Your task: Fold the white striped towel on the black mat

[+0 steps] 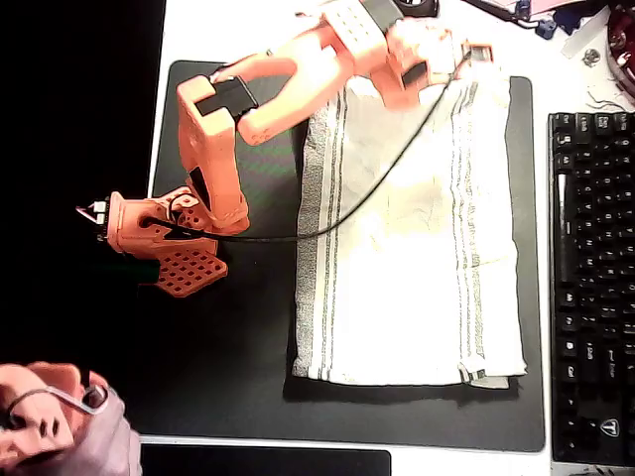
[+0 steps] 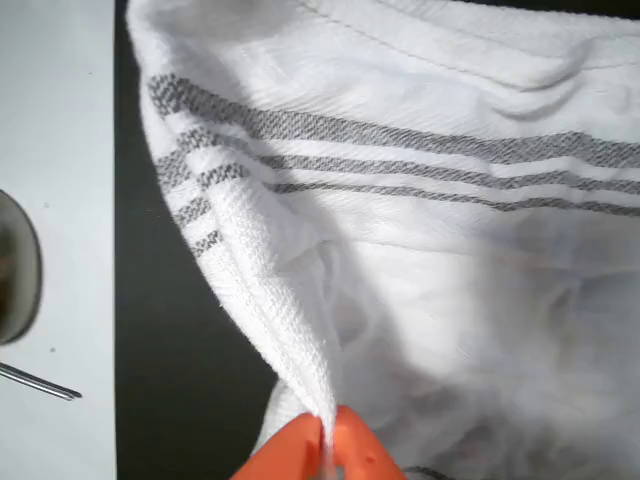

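Pinching the white striped towel [image 2: 420,260] edge, gripper [image 2: 328,440] (orange fingers together)

No text, label or number can be read; the keyboard [image 1: 592,288] keycaps are too blurred.

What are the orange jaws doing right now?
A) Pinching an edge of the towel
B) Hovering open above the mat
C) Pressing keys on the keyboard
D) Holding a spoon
A: in the wrist view the gripper has its jaws shut on a raised fold of the towel.
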